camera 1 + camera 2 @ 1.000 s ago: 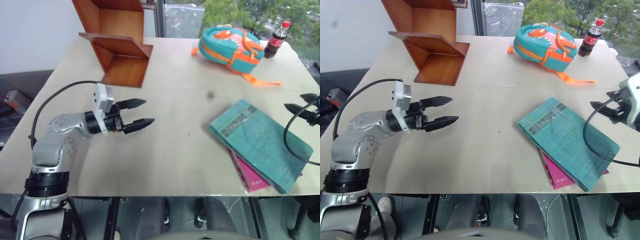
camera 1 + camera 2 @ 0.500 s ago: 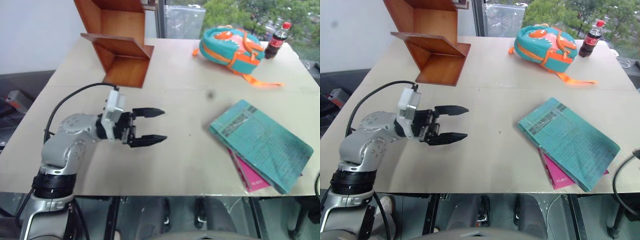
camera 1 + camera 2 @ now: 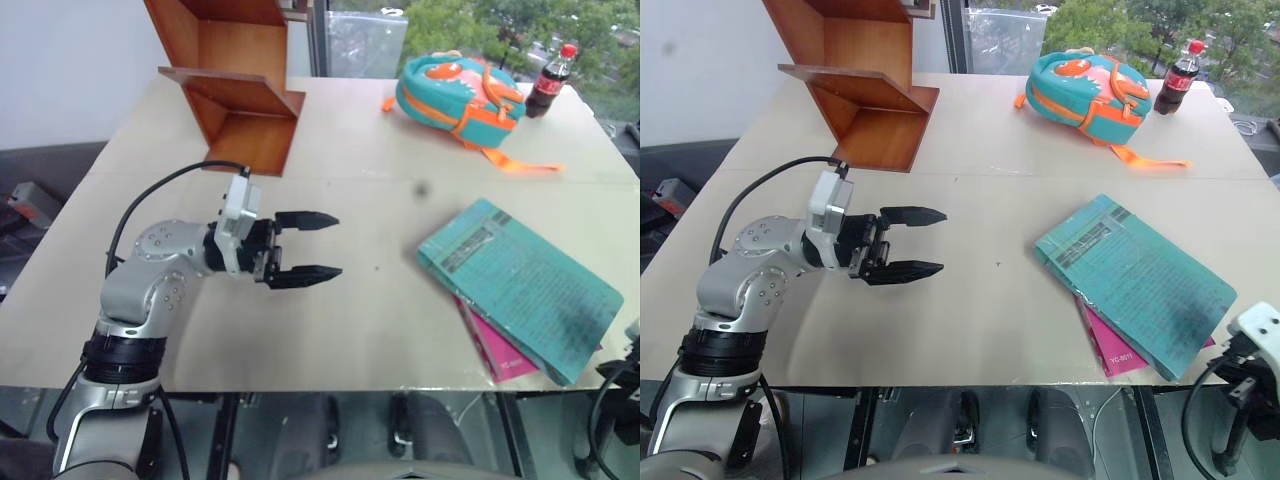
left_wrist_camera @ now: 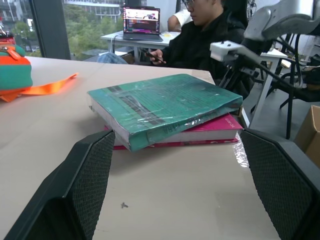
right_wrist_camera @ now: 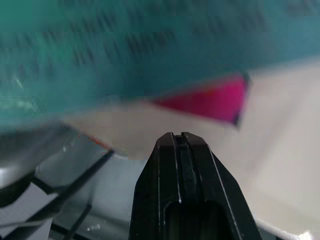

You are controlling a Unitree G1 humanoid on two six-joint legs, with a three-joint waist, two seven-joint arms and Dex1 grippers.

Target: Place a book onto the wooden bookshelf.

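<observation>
Right now your left gripper (image 3: 322,244) is standing with its jaws spread wide and nothing between them, hovering well above the bare middle of the table (image 3: 370,310) and pointing level across it toward the books. Your right gripper (image 5: 179,142) is sitting with its fingers pressed fully together, empty, down past the table's near right corner; in its wrist view the closed tips are pointing at the table edge under the books.

You are looking at the book (image 3: 520,285), the big teal one, lying flat near the table's right front edge, angled, with its pale label patch at the end toward the middle of the table. It is resting on top of a pink book (image 3: 495,352), whose corner is poking out at the near side. Neither gripper is touching the stack.

You are seeing the wooden bookshelf (image 3: 235,85) standing at the far left of the table, well apart from the books. A teal and orange backpack (image 3: 460,90) is lying at the far right, with a cola bottle (image 3: 553,80) standing just beside it. In the left wrist view a person (image 4: 207,30) is sitting behind the table, near a laptop (image 4: 141,21).
</observation>
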